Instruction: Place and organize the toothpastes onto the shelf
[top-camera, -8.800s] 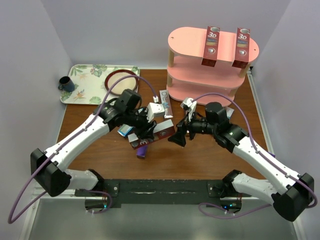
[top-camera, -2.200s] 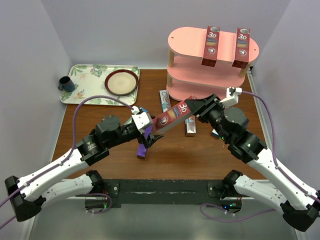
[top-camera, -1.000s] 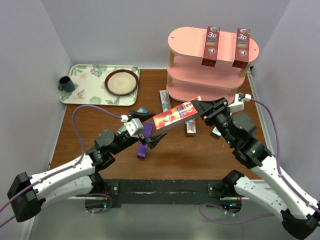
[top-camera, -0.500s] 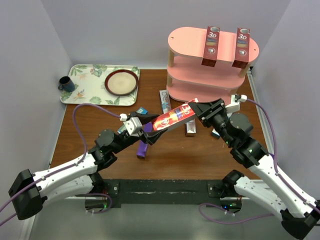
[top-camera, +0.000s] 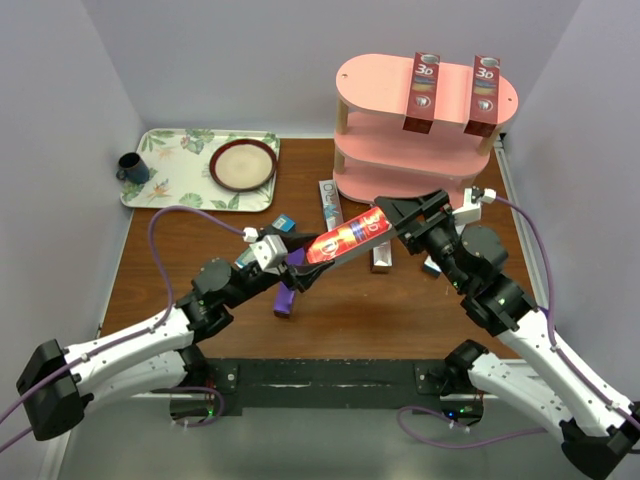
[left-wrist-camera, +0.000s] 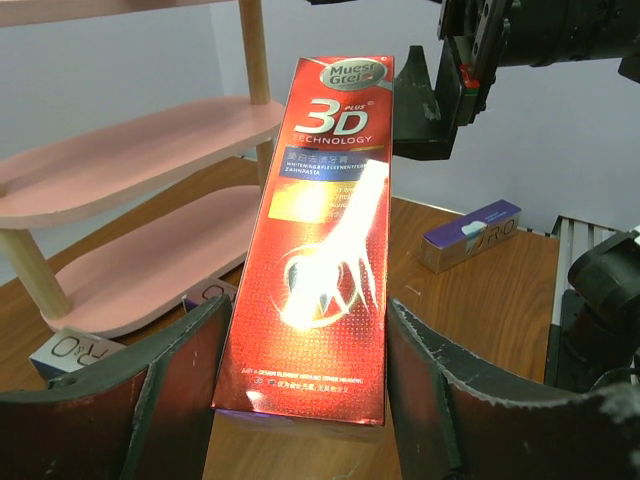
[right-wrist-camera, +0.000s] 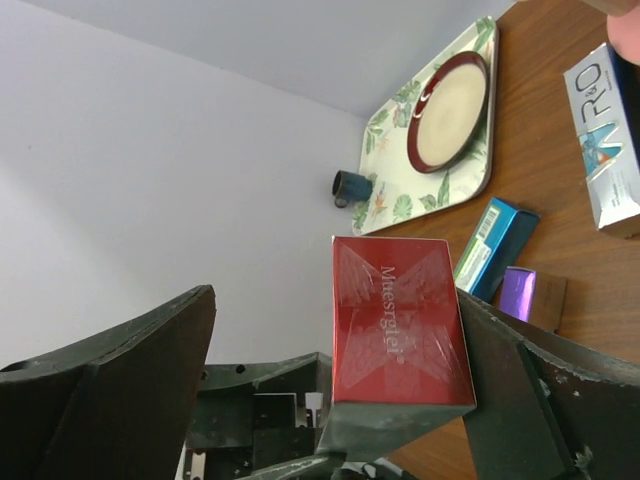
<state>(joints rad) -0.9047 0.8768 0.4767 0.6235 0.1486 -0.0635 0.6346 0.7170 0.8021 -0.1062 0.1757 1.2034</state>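
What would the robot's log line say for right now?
step: handover | left gripper: shut on red box | right gripper: open, around the box's other end | box: in the air, not on shelf

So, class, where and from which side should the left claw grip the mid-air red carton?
By its near end, from the left: left claw across the red carton, pinching its long side edges. The right claw stands open around the far end.

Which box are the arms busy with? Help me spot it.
Look at the wooden table in front of the pink shelf. Midway between the arms, a red 3D carton slants above the tabletop, gripped by the left gripper; the purple carton nearby lies on the wood.
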